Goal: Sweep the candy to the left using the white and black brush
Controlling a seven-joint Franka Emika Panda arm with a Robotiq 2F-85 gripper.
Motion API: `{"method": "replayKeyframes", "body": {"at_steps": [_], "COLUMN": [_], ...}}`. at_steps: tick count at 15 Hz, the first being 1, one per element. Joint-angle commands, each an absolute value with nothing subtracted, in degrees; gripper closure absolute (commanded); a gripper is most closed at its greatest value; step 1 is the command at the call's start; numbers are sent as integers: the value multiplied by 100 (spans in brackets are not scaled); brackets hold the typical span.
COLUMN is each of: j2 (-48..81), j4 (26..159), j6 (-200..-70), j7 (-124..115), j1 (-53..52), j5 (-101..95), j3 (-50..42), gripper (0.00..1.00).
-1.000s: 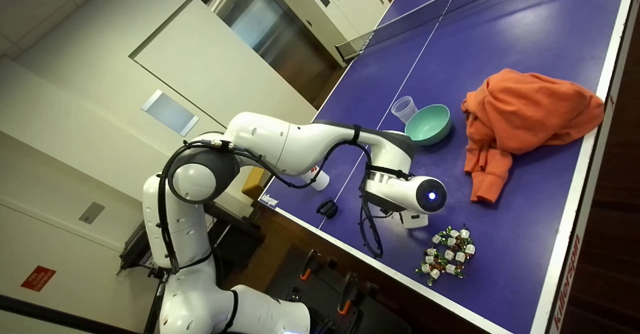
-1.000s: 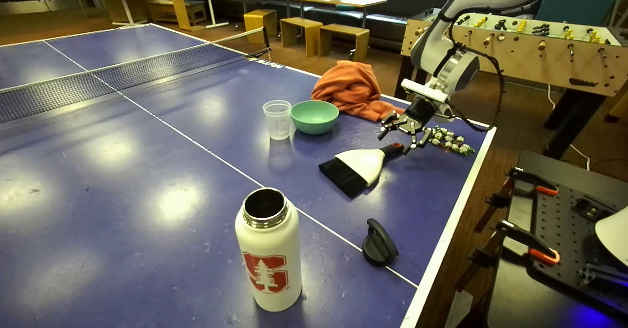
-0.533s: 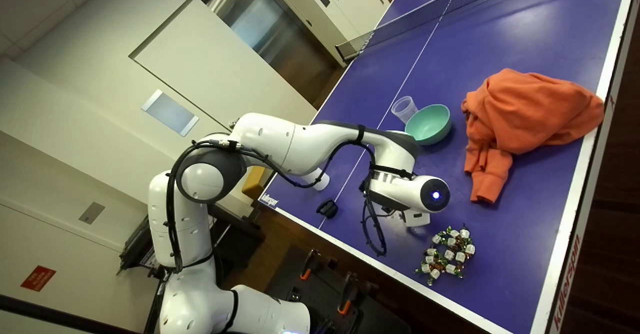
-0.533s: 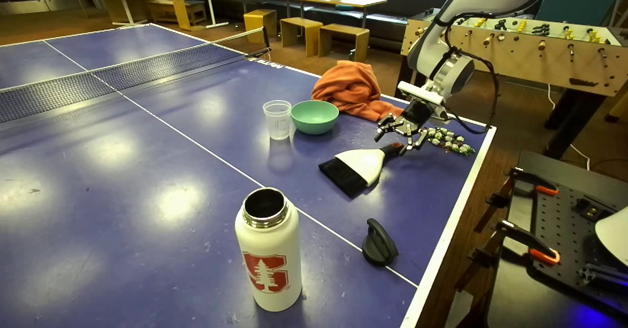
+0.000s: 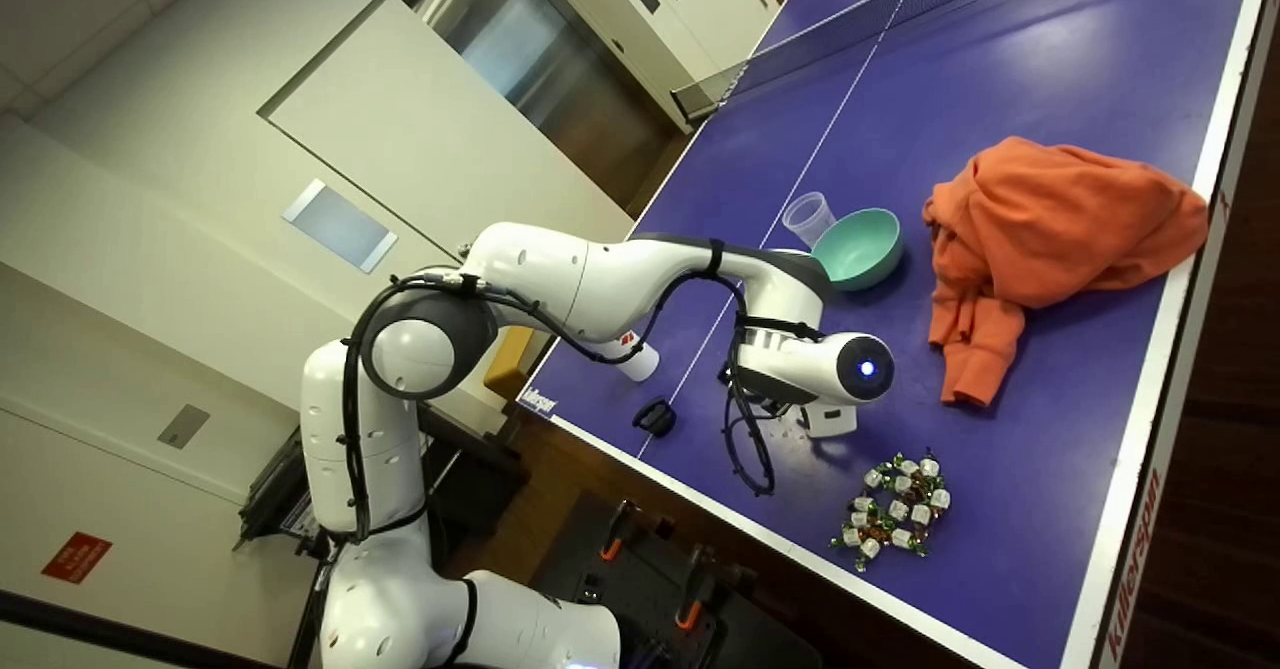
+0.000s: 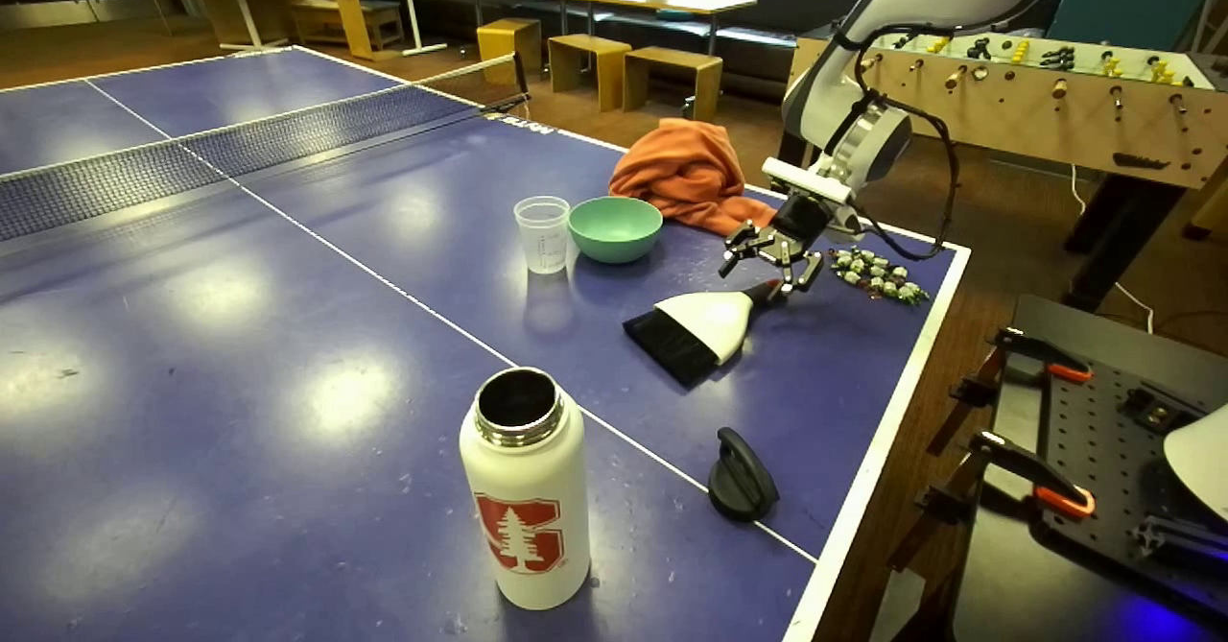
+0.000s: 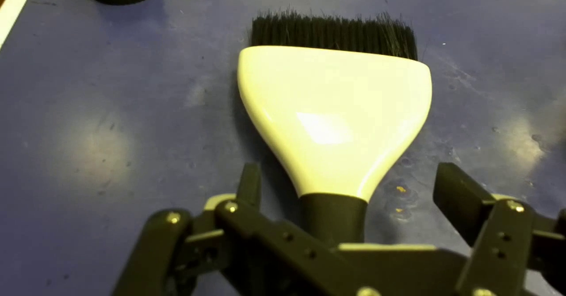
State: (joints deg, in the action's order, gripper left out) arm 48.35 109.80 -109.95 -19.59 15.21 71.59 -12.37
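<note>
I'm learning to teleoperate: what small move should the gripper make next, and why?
Probably lower the open gripper slightly toward the brush: in the wrist view the fingers flank its black handle with a gap on each side, and in an exterior view they seem to hover above it.

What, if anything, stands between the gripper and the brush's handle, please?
Nothing visible does: in the wrist view, the black handle of the brush shows between the fingers of the open gripper, and no other object appears in that gap.
</note>
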Motion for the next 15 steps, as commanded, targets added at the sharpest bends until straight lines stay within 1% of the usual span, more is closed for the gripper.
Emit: {"method": "replayKeyframes", "body": {"at_steps": [1,15], "j2": [4987,5248], "j4": [10749,10621], "j6": [-11061,-11034], "j7": [-2267,-2378], "j1": [1396,1488], "j5": [7133,7041], "j3": [-1244,-1371], "gripper": [0,0]}}
